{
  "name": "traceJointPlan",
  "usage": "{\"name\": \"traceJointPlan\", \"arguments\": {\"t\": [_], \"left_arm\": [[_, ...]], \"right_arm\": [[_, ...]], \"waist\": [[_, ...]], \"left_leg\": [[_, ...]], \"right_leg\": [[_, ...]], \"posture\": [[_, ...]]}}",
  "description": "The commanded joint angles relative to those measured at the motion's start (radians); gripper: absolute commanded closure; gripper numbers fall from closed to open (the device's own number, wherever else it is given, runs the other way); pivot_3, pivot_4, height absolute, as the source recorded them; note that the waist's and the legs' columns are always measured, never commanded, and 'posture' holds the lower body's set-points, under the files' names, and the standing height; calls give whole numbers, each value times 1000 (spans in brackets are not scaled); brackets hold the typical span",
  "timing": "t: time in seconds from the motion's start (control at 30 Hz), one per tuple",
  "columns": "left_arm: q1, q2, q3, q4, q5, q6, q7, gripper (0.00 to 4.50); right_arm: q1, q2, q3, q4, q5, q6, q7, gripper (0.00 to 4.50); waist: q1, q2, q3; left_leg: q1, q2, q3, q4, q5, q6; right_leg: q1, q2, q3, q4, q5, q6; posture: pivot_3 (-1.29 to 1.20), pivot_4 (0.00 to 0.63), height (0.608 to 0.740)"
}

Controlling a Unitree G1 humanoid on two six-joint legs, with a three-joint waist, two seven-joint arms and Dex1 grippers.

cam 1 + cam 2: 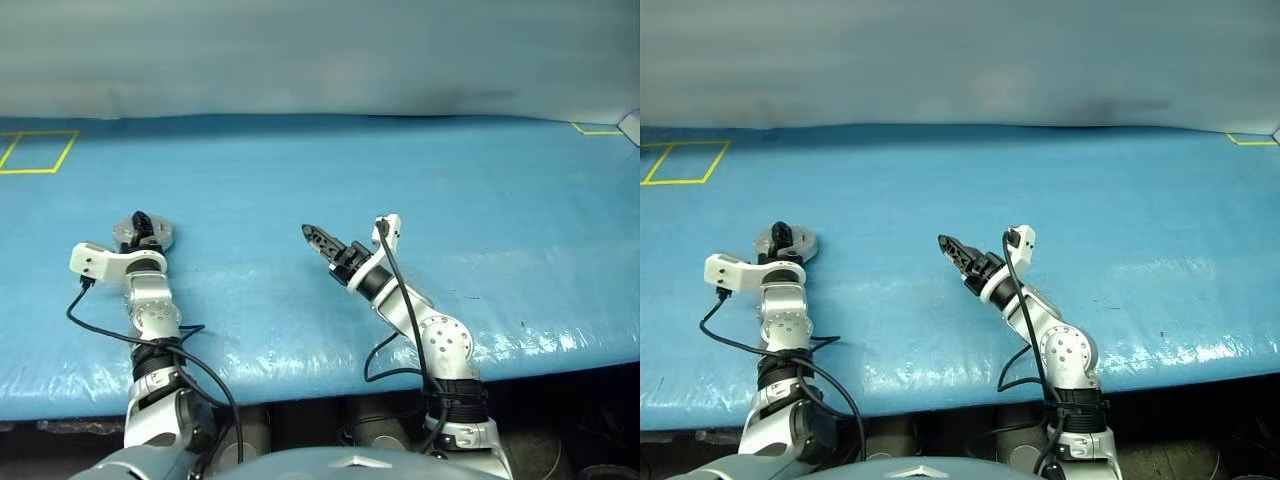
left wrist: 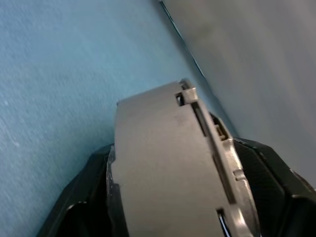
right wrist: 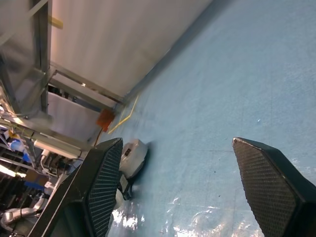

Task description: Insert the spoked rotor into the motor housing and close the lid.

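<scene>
The left gripper has its fingers spread wide around the grey motor housing on the blue table, the right gripper is open and empty, and a bump could knock the housing away.

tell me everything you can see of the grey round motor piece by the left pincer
The motor housing is a squat round puck of dull grey metal with a smooth face and small notches and tabs along its rim. It sits between the left pincer's black fingers, over the blue table cover, on the robot's left.
</scene>
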Motion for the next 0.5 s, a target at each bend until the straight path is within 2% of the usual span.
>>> {"name": "traceJointPlan", "arguments": {"t": [0.03, 0.13, 0.3, 0.33, 0.37, 0.43, 0.5], "left_arm": [[19, 10, 59, -65, 26, -109, 43, 29], [21, -6, 115, -159, -65, -139, 19, 29], [58, -1, 91, -308, -107, -118, -64, 29], [72, 2, 62, -344, -110, -97, -106, 29], [106, 16, -12, -400, -92, -57, -193, 29], [188, 65, -194, -491, -10, 19, -366, 29], [251, 118, -332, -534, 66, 75, -469, 29]], "right_arm": [[-18, -1, -19, -27, 23, 18, 0, 720], [-30, 4, -45, -2, 50, 49, -14, 720], [-36, -20, -23, -10, -13, 23, 26, 720], [-33, -34, -4, -23, -57, -11, 49, 720], [-27, -68, 41, -40, -166, -93, 67, 720], [-17, -156, 156, -34, -462, -335, 75, 720], [-12, -190, 190, -2, -578, -462, 92, 720]], "waist": [[0, 0, 0], [5, -1, 0], [10, -1, 0], [10, -1, 0], [10, -1, 0], [12, -1, 0], [12, -1, -1]], "left_leg": [[0, 0, 0, 0, 0, 0], [0, 0, 0, 1, 0, 0], [-1, 0, 0, 1, 0, 0], [-1, 0, 0, 1, 0, 0], [-1, 0, 0, 2, 0, 0], [-1, -1, 0, 2, 0, 0], [-1, -2, 0, 2, 0, -1]], "right_leg": [[0, 0, 0, 0, 0, 0], [0, 0, 0, 0, 0, 0], [1, 0, 0, 0, 0, 0], [1, 0, 0, 0, 0, 0], [1, 0, 0, -1, 0, 0], [1, 0, 0, -1, 0, 0], [1, -1, 1, -1, 0, 1]], "posture": [[0, 150, 740], [0, 150, 740], [0, 150, 740], [0, 150, 740], [0, 150, 740], [0, 150, 740], [0, 150, 740]]}}
